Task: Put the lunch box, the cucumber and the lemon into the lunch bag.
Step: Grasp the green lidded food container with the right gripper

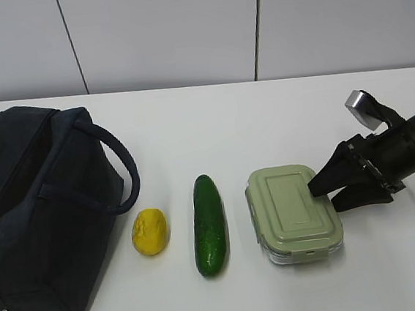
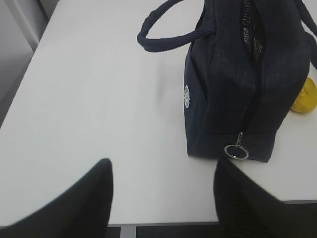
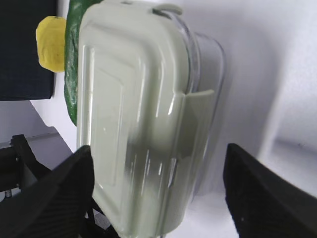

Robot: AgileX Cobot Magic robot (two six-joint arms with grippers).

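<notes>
At worktop's right edge, right end effector reached in low, jaws spread wide astride lunch box, not gripping; left end effector hovered open near lunch bag

dark navy lunch bag with a white round logo, yellow lemon, glossy dark-green cucumber, sage-green lid on the clear lunch box, white desk.
</notes>
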